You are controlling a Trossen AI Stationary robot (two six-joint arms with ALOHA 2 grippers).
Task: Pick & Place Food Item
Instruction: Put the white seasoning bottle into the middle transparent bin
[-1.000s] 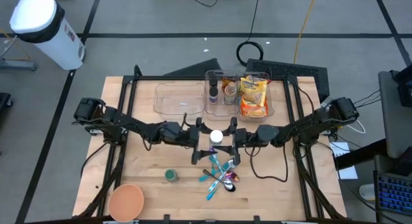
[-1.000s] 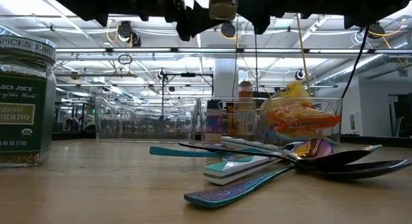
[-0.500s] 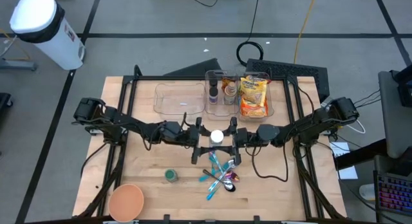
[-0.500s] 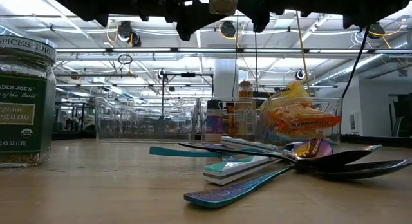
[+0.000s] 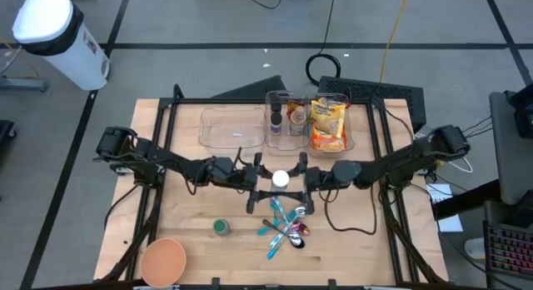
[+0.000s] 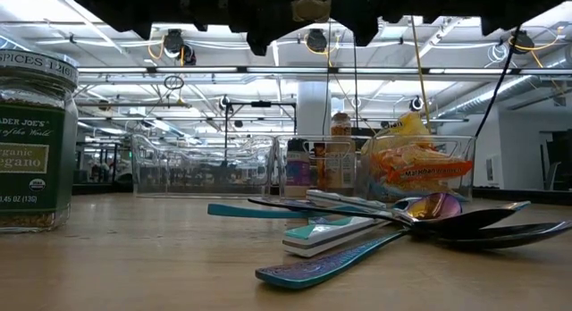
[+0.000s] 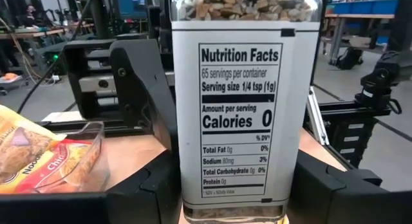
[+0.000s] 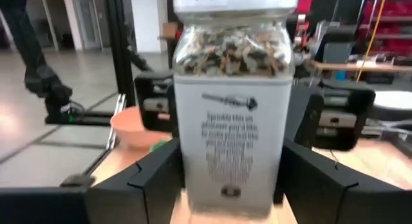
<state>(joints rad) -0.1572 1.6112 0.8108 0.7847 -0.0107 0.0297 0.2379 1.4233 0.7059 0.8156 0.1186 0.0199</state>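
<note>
Pale wood boards make up the worktop (image 5: pixel 191 215), framed by black rails and standing on a grey floor crossed with dark tape lines. Above its middle both arms meet around a spice jar (image 5: pixel 281 178) with a white cap: the left hand (image 5: pixel 252 180) and the right hand (image 5: pixel 303 180) each have their fingers on either side of it, and both wrist views show the jar filling the gap between the dark fingers, but only the left hand is grasping it; the right is opening to let it go. The jar hangs clear of the wood.

Toward the near edge lie a heap of spoons (image 5: pixel 286 227) with teal handles, a small green-lidded oregano jar (image 6: pixel 34 141) and an orange bowl (image 5: pixel 162 260). At the far side sit clear bins (image 5: pixel 275 122); one holds bottles, another a yellow snack bag (image 5: pixel 327 125).

Beyond the worktop a white bin (image 5: pixel 57 38) stands on the floor. The low view looks into a large hall with ceiling lights and pipes.
</note>
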